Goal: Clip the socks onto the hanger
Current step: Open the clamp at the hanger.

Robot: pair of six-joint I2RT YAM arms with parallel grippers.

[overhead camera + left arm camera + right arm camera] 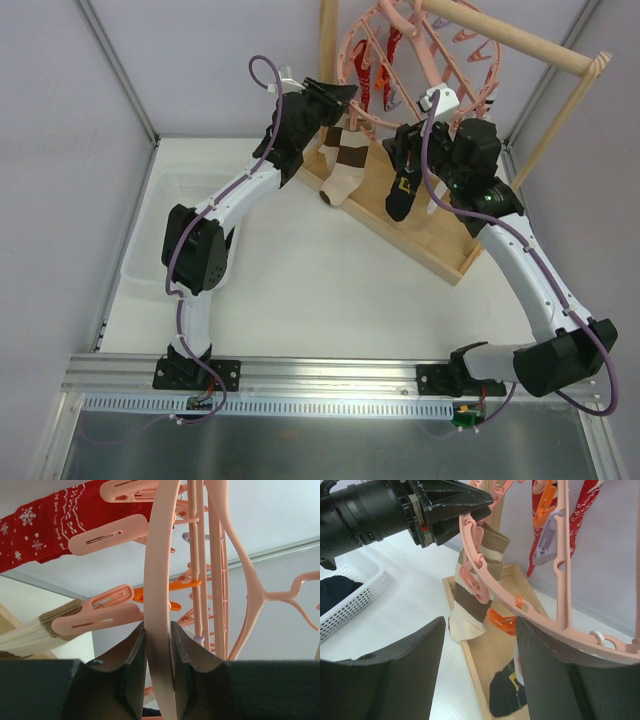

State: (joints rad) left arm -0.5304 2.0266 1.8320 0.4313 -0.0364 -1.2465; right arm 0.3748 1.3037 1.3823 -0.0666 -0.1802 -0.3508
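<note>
Surface: white table, grey walls around.
Sock: black sock with a yellow mark hangs limp under the ring, just below the right gripper.
Hanger: pink plastic spoked hanger, on a wooden stand.
Left arm: stretched upward, left gripper clamped on the hanger's rim.
Right arm: raised, fingers apart, empty.
</note>
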